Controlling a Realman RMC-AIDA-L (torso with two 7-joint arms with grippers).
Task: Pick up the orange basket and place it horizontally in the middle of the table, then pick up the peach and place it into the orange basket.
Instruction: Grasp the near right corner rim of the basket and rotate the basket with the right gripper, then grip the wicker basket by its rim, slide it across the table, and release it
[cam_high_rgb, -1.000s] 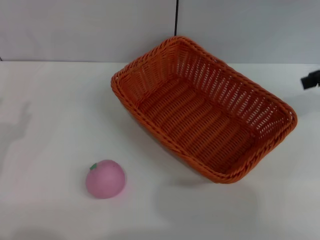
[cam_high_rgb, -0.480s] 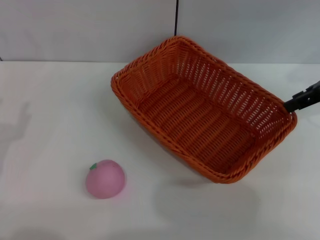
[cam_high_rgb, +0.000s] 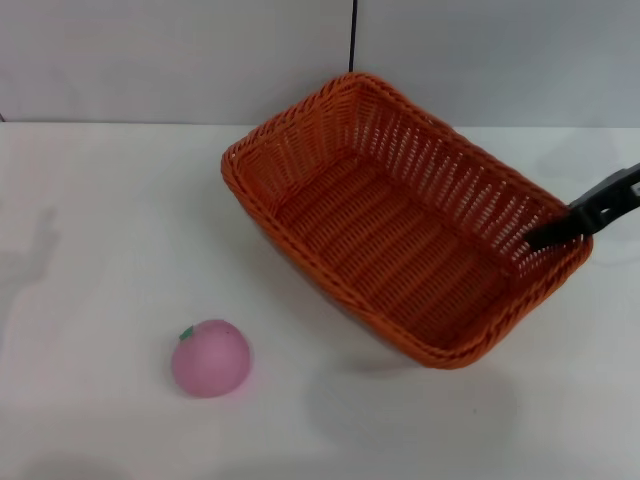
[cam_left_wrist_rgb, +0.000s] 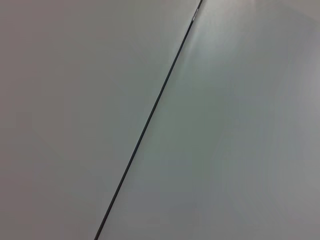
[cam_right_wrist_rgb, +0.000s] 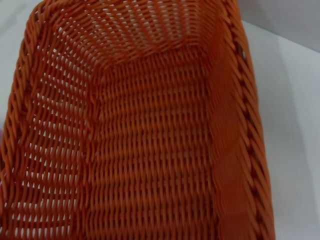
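Observation:
The orange basket lies diagonally on the white table, right of the middle, with nothing in it. Its woven floor and walls fill the right wrist view. The pink peach with its small green leaf sits on the table near the front left, well apart from the basket. My right gripper comes in from the right edge as a dark bar, and its tip is at the basket's right-hand end, just inside the braided rim. My left gripper is out of view.
A grey wall with a dark vertical seam runs behind the table. The left wrist view shows only that wall and seam. White tabletop lies bare to the left and front of the basket.
My right gripper has come in from the right edge, leftward and down, until its tip is over the basket's right end. The basket and the peach have stayed put.

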